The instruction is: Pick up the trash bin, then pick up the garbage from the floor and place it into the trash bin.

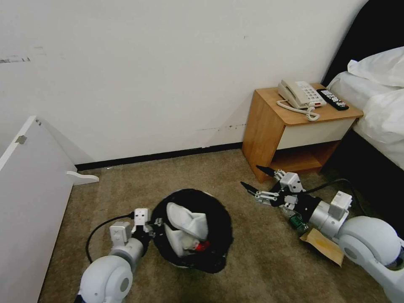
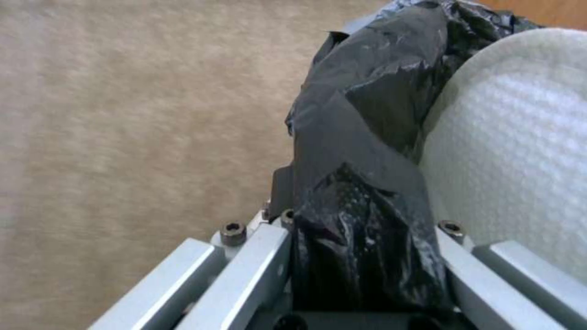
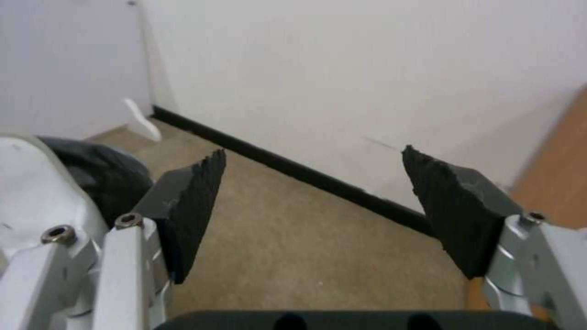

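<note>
**Bin in hand, some trash still on the floor**

The left claw is clamped on the rim of the trash bin, which holds white slippers. The right claw is wide and empty. Just behind it lie a bottle and brown paper bag, not yet binned.

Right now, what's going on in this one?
The left gripper is clamped on the black-bag-lined rim of the small round white trash bin, which holds a white slipper and something red. The right gripper hangs open and empty near the wooden nightstand. A brown paper bag and green-labelled bottle lie on the carpet.
</note>
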Available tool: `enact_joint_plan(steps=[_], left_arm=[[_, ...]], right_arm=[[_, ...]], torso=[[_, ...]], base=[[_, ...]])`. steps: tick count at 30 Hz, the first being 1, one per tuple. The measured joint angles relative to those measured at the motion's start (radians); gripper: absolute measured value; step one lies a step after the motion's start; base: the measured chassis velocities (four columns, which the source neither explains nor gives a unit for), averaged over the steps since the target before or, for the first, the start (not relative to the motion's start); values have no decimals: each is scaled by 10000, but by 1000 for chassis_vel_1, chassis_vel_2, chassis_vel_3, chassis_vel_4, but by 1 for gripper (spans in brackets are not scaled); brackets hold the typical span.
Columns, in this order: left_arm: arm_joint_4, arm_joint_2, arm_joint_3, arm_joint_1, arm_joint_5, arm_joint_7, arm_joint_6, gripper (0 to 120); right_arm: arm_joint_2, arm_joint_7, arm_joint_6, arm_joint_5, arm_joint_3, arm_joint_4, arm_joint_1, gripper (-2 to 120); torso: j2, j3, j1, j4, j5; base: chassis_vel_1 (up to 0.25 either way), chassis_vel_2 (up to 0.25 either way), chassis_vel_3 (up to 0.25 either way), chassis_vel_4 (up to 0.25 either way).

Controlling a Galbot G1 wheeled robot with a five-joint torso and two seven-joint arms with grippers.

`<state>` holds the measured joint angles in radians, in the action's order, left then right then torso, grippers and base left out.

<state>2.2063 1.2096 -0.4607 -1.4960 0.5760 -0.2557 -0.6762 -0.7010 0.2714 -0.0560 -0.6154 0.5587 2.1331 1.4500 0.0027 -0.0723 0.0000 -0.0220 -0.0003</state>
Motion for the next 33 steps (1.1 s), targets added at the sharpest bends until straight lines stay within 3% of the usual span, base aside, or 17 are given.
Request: enact_joint_plan(steps=[4,10,21,31,33], left_arm=[[43,-693,-131,-55,436,-275,-57,4],[19,-1188,-179,-98,833,-452,-58,4],[-1,-1156,-107,-273,783,-372,42,4],[-18,-815,3,-222,493,-16,239,4],[-76,-698,46,-154,438,32,268,4]], right_arm=[[-665,258,239,475,540,-106,683,78],[-1411,496,593,923,1101,-403,1435,78],[-1656,-102,293,1584,1314,-1182,1796,78],[-696,-1192,-818,2752,1202,-1945,1771,81],[-372,-1591,-1130,2925,1054,-2138,1693,91]], torso=[[0,0,0,0,-2],[0,0,0,-2,0],[0,-1,0,0,3],[0,-1,1,-1,4],[0,-1,0,0,3]], base=[[0,0,0,0],[0,0,0,0],[0,0,0,0],[0,0,0,0],[0,0,0,0]])
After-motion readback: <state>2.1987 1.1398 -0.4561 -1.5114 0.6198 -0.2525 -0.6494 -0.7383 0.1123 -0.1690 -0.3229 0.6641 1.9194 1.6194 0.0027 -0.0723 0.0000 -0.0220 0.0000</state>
